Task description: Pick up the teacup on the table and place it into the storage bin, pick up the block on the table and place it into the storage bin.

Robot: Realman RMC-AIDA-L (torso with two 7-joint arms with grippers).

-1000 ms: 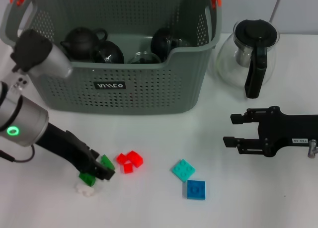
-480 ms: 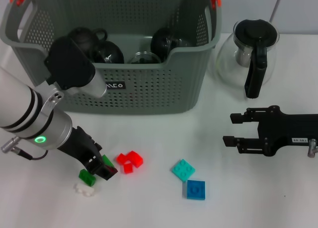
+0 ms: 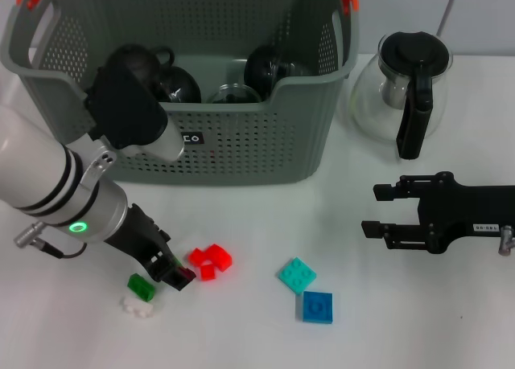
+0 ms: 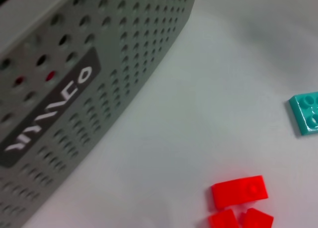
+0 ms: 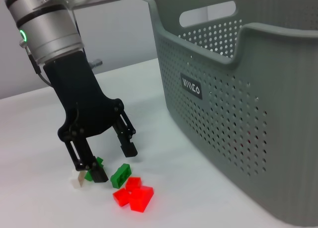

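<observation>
the block step is being worked on, by judgement: dark teapots/cups are already lying in the storage bin [image 3: 241, 156], and no teacup is seen on the table [image 3: 257, 337]. the left gripper [image 5: 112, 161] is being held low over the blocks at the near left, w/ its fingers apart. in the right wrist view a green block [image 5: 120, 176] is lying between the two fingertips, not clamped yet; a second green block [image 3: 142, 286] and a white block [image 3: 137, 306] are just beside, on the left. the red blocks [image 3: 210, 260] are lying just to the right of the gripper, and the teal block [image 3: 297, 275] and blue block [image 3: 318, 307] are further right. the right gripper [image 3: 378, 211] is being kept parked at the right, fingers apart, holding nothing, near the glass pot [image 3: 402, 84].

next, probably, the fingers are to be closed on the green block w/o pushing the neighbours, then it is to be lifted and carried over the bin's near wall.
</observation>
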